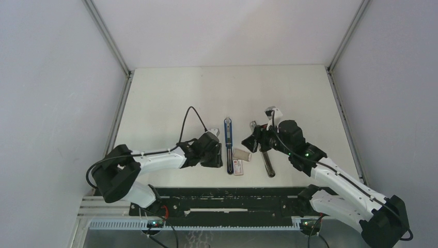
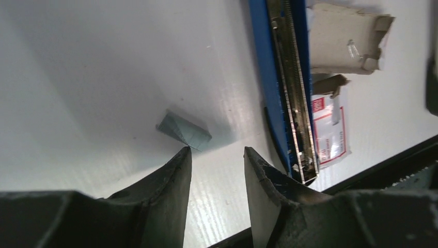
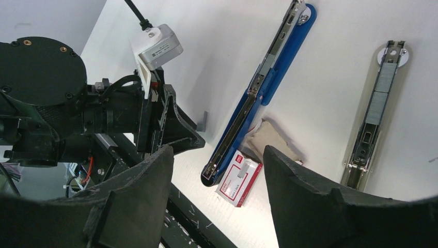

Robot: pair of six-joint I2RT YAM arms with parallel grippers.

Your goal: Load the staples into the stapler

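A blue stapler (image 1: 228, 145) lies open on the table, its metal channel up (image 2: 292, 93) (image 3: 256, 101). The red-and-white staple box (image 1: 238, 167) (image 2: 329, 129) (image 3: 238, 178) lies flat by its near end, with the grey inner tray (image 1: 241, 155) (image 2: 347, 39) (image 3: 272, 138) just beyond it. A short grey staple strip (image 2: 184, 130) (image 3: 202, 121) lies on the table just ahead of my left fingertips. My left gripper (image 1: 213, 159) (image 2: 217, 151) is open and empty, left of the stapler. My right gripper (image 1: 249, 142) (image 3: 218, 152) is open and empty, above the box.
A second, pale long stapler (image 1: 266, 155) (image 3: 378, 106) lies open to the right with staples in its channel. The black rail (image 1: 227, 199) runs along the table's near edge, with loose staples scattered on it in the right wrist view.
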